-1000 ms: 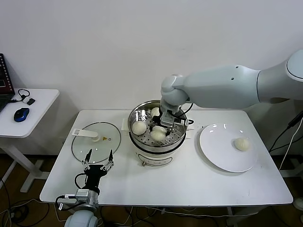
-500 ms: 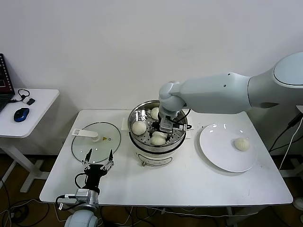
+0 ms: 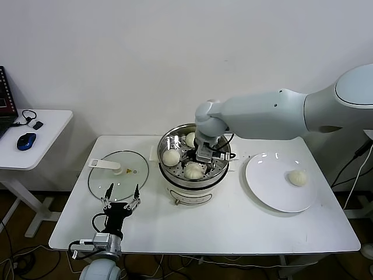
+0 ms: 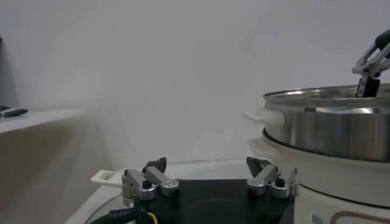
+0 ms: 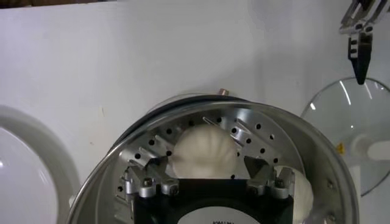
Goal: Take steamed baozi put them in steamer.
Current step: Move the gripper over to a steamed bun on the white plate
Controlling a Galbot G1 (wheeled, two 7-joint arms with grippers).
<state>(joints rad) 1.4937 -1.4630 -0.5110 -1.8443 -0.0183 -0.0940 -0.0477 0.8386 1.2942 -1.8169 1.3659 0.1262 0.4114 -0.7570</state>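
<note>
- The right gripper (image 3: 201,158) hangs inside the steamer (image 3: 192,175). Its jaws stand wide apart, one on each side of a baozi (image 5: 204,153), not squeezing it.
- That bun sits on the tray with holes. Two more buns (image 3: 171,157) rest near it in the pot.
- One last bun (image 3: 298,177) lies on the white plate (image 3: 265,186), off to the right.
- The glass lid (image 3: 118,173) lies flat left of the pot.
- The left gripper (image 3: 120,200) waits near the table's front edge, jaws open, holding nothing.
- The shiny pot wall rings the right gripper closely.

White table (image 3: 233,227) carries three things — glass lid (image 3: 118,173), steamer (image 3: 192,185), white plate (image 3: 274,186).
</note>
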